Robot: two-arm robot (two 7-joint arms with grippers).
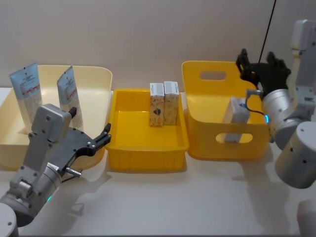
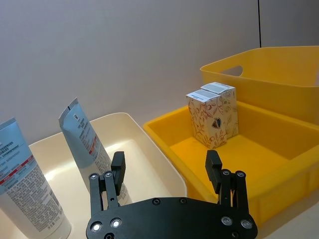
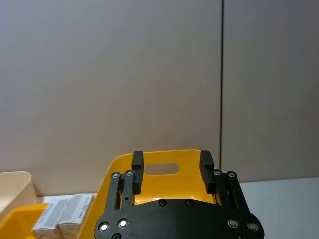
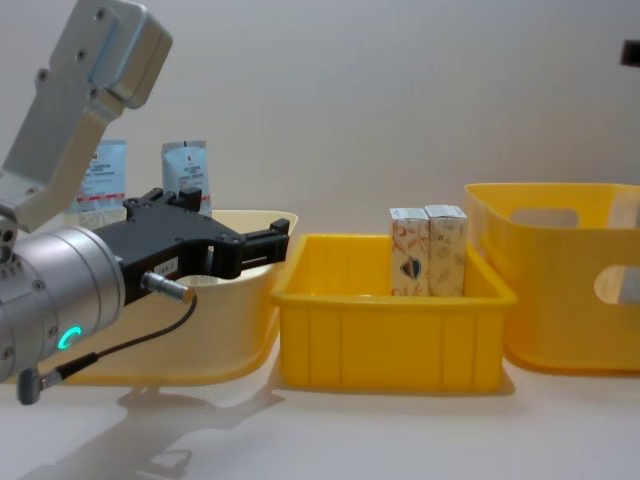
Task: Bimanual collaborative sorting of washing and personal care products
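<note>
Two pouches (image 1: 29,91) (image 1: 68,94), light blue on top and white below, stand upright in the cream bin (image 1: 98,79) at the left. The left wrist view shows them as one pouch (image 2: 83,137) beside the other pouch (image 2: 22,181). Two cream cartons (image 1: 164,102) (image 2: 213,115) (image 4: 428,250) stand side by side in the shallow yellow tray (image 1: 148,158). A white box (image 1: 236,114) leans inside the tall yellow basket (image 1: 202,140). My left gripper (image 1: 101,137) (image 2: 165,169) (image 4: 262,243) hangs open and empty over the cream bin's near right corner. My right gripper (image 1: 257,61) (image 3: 172,162) is open and empty above the basket's far right rim.
The three containers stand in a row on a pale table, cream bin (image 4: 240,300), tray (image 4: 390,320) and basket (image 4: 560,270), close together. A plain wall runs right behind them. Bare tabletop lies in front of the row.
</note>
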